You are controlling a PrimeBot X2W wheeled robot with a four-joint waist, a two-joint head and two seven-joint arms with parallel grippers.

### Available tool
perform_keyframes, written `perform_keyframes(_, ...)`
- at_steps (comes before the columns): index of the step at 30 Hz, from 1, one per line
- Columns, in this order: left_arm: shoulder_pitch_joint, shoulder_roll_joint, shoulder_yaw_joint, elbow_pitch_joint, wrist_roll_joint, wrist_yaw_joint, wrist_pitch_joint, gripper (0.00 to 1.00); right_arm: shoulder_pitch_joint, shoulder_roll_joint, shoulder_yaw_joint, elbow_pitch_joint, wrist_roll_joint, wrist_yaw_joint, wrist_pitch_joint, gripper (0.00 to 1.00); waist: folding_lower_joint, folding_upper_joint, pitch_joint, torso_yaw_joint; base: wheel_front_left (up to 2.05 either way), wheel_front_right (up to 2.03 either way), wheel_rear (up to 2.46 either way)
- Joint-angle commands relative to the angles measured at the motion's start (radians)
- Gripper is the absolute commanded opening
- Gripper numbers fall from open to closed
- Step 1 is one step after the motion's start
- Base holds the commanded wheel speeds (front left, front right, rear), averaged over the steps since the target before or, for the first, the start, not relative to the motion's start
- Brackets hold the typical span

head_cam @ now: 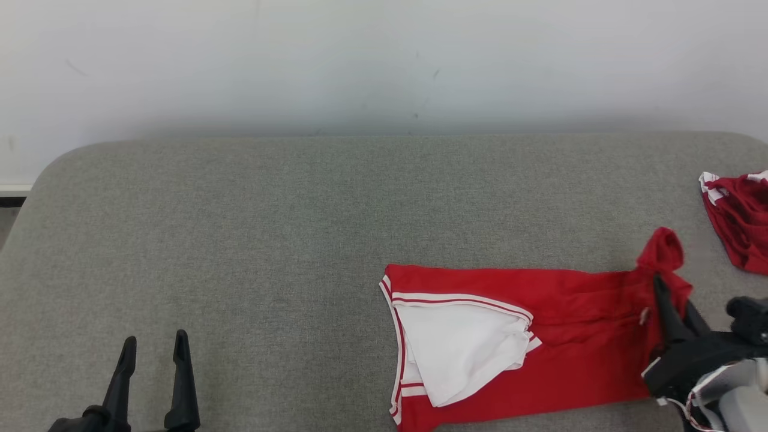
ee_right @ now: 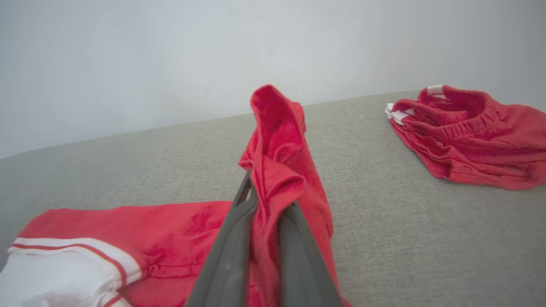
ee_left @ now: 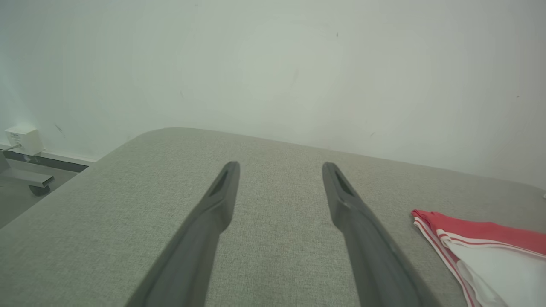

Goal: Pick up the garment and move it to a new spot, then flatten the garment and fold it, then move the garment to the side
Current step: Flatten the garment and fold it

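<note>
Red fabric garment with white trim [head_cam: 570, 300]: partly spread on grey cloth-covered desk [head_cam: 240, 228], one end pinched in closed right pincer [head_cam: 669, 297]. Left pincer [head_cam: 155, 339] wide open, empty. Flattening and folding apparently outstanding.

No text, brand or number can be read; the label on the small white box [ee_left: 23, 139] is too small to make out.

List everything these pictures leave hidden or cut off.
- Head view: the garment runs off the bottom edge, and the right tool covers its right end.
- Head view: the second red garment is cut by the right edge.
- Right wrist view: bunched cloth covers part of the right tool's tips, so how much fabric is pinched is unclear.
- Left wrist view: the garment is cut by the right and bottom edges.
</note>
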Motion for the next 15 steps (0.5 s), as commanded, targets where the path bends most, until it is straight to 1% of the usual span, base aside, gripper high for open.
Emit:
perform_keyframes(1,0.01,0.0,-0.001,0.001,-0.008,0.003,0.0,1.0,0.008,0.012,0.006,-0.022,-0.008,-0.003,0.004,0.0,0.0001,0.0,0.001,0.002,0.0,0.0,0.0)
perform_keyframes(6,0.0,0.0,-0.015,0.007,-0.012,0.006,0.0,1.0,0.036,0.102,0.065,-0.151,-0.03,-0.003,0.054,0.0,0.0001,0.0,0.008,0.018,0.0,0.0,0.0)
perform_keyframes(7,-0.005,0.0,-0.023,0.011,-0.013,0.007,0.0,1.0,0.044,0.141,0.084,-0.193,-0.039,-0.003,0.072,0.0,0.0001,0.0,0.011,0.027,0.0,0.0,0.0)
perform_keyframes(8,-0.008,0.0,-0.025,0.013,-0.013,0.007,0.0,1.0,0.048,0.158,0.096,-0.21,-0.043,-0.003,0.081,0.0,0.0001,0.0,0.013,0.031,0.0,0.0,0.0)
perform_keyframes(11,-0.015,0.0,-0.03,0.019,-0.014,0.008,0.0,1.0,0.057,0.209,0.142,-0.248,-0.053,-0.003,0.105,0.0,0.0001,0.0,0.017,0.043,0.0,0.0,0.0)
perform_keyframes(15,-0.025,0.0,-0.04,0.023,-0.018,0.011,0.0,1.0,0.055,0.262,0.195,-0.264,-0.063,-0.003,0.122,0.0,0.0001,0.0,0.02,0.06,0.0,0.0,0.0)
